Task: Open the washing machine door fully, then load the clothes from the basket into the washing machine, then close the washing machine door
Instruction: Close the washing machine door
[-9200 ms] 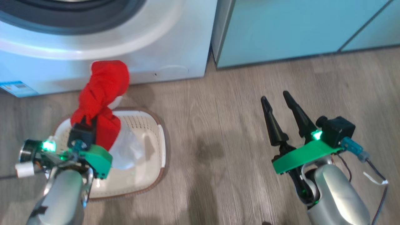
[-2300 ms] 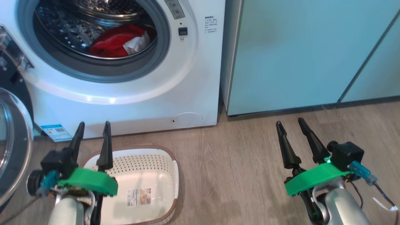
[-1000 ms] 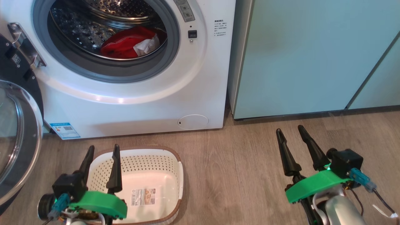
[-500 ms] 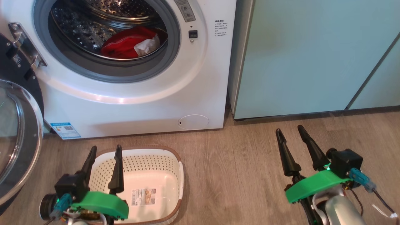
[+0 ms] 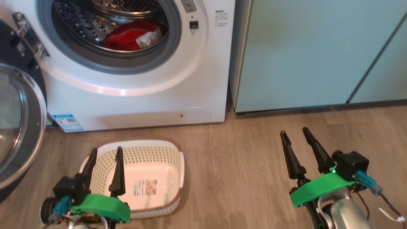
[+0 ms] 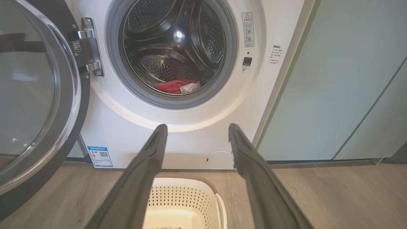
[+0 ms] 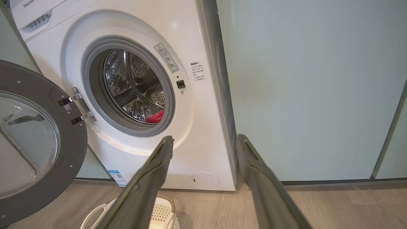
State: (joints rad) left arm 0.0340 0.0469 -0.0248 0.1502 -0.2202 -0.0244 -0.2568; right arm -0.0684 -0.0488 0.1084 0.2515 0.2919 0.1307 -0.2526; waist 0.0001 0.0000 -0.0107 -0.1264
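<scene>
Loading is looking done: clothes (image 5: 130, 36) are lying inside the washing machine (image 5: 143, 95) at 12 o'clock, basket (image 5: 149, 156) sitting empty. Your left end effector (image 5: 106, 149) and right end effector (image 5: 293, 131) are gaping wide, holding nothing. Next you're swinging the washing machine door (image 5: 16, 127) at 9 o'clock shut.

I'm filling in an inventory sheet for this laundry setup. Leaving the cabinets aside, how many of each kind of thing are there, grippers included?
Washing machine: 1
Washing machine door, swung open: 1
Basket, on the floor: 1
Clothes bundle, in the drum: 1
Grippers: 2, the left gripper and the right gripper, both open
Total: 6
</scene>
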